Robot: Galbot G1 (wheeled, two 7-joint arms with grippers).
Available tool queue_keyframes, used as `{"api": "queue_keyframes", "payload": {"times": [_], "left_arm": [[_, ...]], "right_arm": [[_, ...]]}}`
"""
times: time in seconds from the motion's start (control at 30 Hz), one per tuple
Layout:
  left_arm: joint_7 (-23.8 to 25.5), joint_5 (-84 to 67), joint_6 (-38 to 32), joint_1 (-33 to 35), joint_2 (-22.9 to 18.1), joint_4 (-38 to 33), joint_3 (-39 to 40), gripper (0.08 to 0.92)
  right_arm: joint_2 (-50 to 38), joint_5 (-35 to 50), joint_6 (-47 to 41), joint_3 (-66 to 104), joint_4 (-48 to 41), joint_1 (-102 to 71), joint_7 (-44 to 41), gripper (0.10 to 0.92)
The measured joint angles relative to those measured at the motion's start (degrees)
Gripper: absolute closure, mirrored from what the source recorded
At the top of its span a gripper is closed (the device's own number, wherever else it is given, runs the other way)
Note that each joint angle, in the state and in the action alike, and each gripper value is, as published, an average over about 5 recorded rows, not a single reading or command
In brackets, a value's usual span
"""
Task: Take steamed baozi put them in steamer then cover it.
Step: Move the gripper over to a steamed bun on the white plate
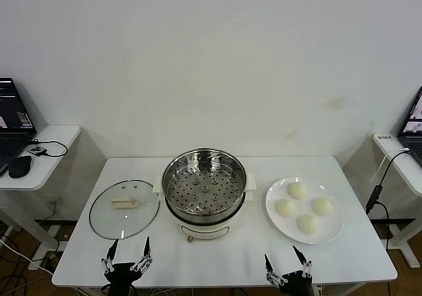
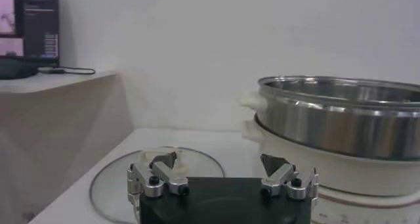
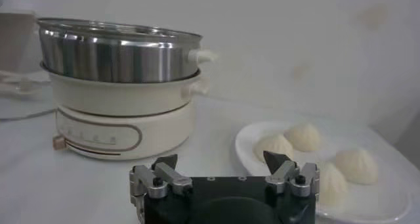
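Several steamed baozi (image 1: 297, 190) (image 3: 304, 137), small cream-white buns, lie on a white plate (image 1: 273, 211) (image 3: 249, 140) at the table's right. The steamer (image 1: 204, 192) (image 2: 338, 123) (image 3: 118, 81), a shiny steel pot with a perforated tray in a cream base, stands uncovered at the table's middle. Its glass lid (image 1: 124, 208) (image 2: 118, 179) with a cream handle lies flat on the table left of it. My left gripper (image 1: 129, 253) (image 2: 220, 163) hangs open at the front edge, just in front of the lid. Near the front edge my right gripper (image 1: 288, 262) (image 3: 226, 161) is open, in front of the plate. Both hold nothing.
The white table (image 1: 231, 256) ends right under both grippers. Side desks with laptops (image 1: 13, 121) stand at far left and far right, with a cable (image 1: 379, 190) hanging at the right. A plain wall lies behind.
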Motion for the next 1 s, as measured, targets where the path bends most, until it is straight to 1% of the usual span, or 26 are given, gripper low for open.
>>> {"api": "queue_keyframes", "payload": {"times": [0.2, 0.43, 0.73, 1.0], "left_arm": [[-0.2, 2.5, 1.2, -1.3, -0.1, -0.1, -0.2, 0.177], [0.1, 5.2, 2.0, -2.8, 0.3, 0.5, -1.1, 0.177], [0.7, 7.8, 2.0, -3.1, -0.2, 1.2, -2.3, 0.177], [0.9, 9.6, 0.7, -2.4, -1.1, 1.3, -3.3, 0.177]], "right_arm": [[-3.4, -4.6, -1.6, 2.3, -0.8, 4.2, -0.9, 0.203], [-11.1, -11.4, -4.0, 4.9, -4.6, 12.8, -5.3, 0.203], [-24.6, -18.0, -4.9, 2.6, -13.2, 27.0, -16.2, 0.203], [-35.2, -19.2, -3.6, -9.0, -23.0, 44.5, -27.6, 0.203]]}}
